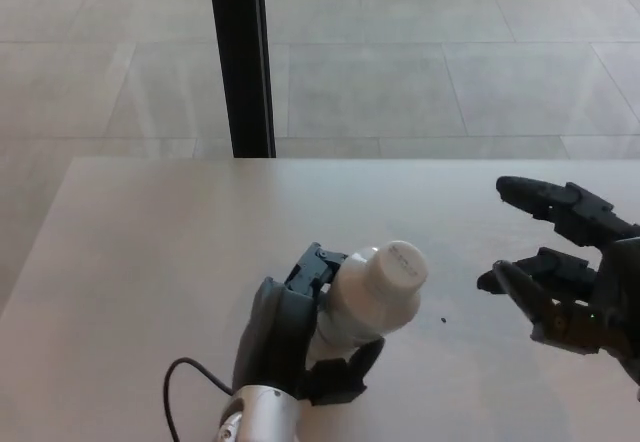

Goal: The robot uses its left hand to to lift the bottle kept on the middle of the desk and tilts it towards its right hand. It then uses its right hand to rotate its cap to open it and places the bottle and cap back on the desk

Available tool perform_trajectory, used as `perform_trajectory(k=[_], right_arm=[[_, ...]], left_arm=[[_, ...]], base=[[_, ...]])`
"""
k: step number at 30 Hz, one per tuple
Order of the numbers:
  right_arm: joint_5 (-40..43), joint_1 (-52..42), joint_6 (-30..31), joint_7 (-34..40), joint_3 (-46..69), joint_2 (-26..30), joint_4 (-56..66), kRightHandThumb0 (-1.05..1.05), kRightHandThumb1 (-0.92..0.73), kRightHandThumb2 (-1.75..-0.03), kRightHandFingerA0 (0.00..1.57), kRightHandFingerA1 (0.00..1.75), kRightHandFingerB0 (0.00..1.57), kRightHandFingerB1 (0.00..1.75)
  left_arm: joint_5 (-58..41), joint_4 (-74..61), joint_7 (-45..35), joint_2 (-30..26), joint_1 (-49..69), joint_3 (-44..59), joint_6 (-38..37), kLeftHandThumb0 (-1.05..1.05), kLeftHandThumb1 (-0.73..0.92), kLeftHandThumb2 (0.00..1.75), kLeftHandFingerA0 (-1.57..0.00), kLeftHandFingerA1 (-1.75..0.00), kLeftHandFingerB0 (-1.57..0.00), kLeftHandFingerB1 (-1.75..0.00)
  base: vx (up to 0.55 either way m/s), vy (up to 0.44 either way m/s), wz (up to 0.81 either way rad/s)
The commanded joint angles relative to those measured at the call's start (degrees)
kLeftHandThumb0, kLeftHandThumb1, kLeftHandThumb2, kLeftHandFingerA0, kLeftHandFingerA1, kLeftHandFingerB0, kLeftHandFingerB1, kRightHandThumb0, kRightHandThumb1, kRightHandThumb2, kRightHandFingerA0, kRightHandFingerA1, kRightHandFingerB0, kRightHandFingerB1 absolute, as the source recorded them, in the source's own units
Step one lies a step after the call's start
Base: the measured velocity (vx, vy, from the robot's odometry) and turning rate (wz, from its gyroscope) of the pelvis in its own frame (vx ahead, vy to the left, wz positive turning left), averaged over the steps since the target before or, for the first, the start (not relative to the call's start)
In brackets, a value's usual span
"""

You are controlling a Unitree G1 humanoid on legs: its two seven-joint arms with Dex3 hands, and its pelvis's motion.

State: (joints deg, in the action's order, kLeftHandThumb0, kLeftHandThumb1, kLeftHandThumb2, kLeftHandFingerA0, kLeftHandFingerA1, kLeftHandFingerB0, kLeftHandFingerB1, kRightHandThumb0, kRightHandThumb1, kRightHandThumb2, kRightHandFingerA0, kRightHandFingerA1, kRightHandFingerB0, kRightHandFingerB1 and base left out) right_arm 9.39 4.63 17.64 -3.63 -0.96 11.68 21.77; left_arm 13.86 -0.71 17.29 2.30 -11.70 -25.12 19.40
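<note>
My left hand (290,337) is shut on a white plastic bottle (365,297), holding it above the desk (140,262) near the front middle. The bottle leans to the right, and its white cap (396,267) points toward my right hand. My right hand (560,272) is open at the right side of the desk, its fingers spread and reaching leftward. A gap of desk surface separates its fingertips from the cap. The lower part of the bottle is hidden behind my left fingers.
A black upright post (240,57) stands just beyond the desk's far edge, with pale tiled floor (450,62) behind it. A black cable (190,387) loops beside my left wrist. A tiny dark speck (443,319) lies on the desk between my hands.
</note>
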Motion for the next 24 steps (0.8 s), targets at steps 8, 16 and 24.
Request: perform_trajectory(k=[8, 16, 24], right_arm=[[-12.53, -4.76, -5.53, -1.51, -7.25, 5.55, 7.52, -0.53, -0.58, -0.57, 0.65, 0.84, 0.39, 0.35], [-16.61, -1.43, -3.01, -1.64, -9.77, 7.12, 5.68, -0.62, -0.44, -0.8, 0.67, 0.83, 0.27, 0.45], [-18.98, 4.43, 0.08, -0.41, -9.73, 3.8, -0.03, -0.57, -0.54, -0.57, 0.73, 0.82, 0.34, 0.32]], left_arm=[[4.11, -2.56, -6.44, -4.26, -1.98, 2.72, 7.92, 0.26, 0.7, 1.24, -1.02, -1.69, -0.83, -1.4], [5.62, -2.91, -6.99, -2.92, -1.72, 2.01, 9.75, 0.27, 0.74, 1.15, -0.99, -1.69, -0.82, -1.4], [5.74, -2.29, -7.38, -1.39, -2.1, 2.08, 8.2, 0.26, 0.7, 1.22, -1.0, -1.71, -0.84, -1.44]], base=[[0.0, 0.0, 0.0], [0.0, 0.0, 0.0], [0.0, 0.0, 0.0]])
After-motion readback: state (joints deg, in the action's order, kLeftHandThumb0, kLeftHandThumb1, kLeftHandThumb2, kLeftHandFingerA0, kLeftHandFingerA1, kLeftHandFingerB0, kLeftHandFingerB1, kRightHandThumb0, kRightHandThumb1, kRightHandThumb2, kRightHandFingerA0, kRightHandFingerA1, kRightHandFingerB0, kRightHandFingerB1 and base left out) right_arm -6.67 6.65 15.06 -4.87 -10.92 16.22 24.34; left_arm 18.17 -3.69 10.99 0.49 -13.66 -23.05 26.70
